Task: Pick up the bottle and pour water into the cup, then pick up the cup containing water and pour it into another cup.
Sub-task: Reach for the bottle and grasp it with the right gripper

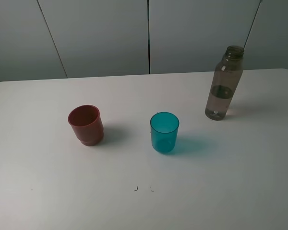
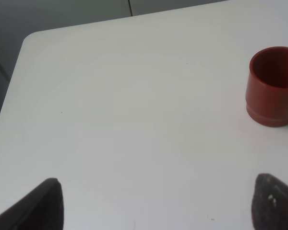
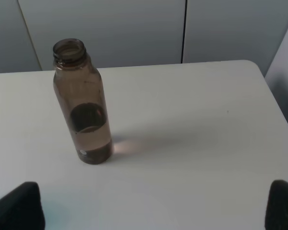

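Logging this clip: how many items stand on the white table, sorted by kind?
Bottles: 1, the tall smoky grey-brown translucent plastic bottle, uncapped
Cups: 2, the teal translucent plastic tumbler and the opaque red-brown plastic cup
Total: 3

Three things stand upright on the tabletop (image 1: pixel 38 191), all well apart from each other. The cup (image 1: pixel 164 132) is in the middle. The other cup (image 1: pixel 86 124) stands to its left, a little farther back. The bottle (image 1: pixel 224 84) stands to its right, nearer to the far edge. My left fingers (image 2: pixel 43 206) are on the near side of the other cup and my right fingers (image 3: pixel 19 208) on the near side of the bottle, both apart from them.
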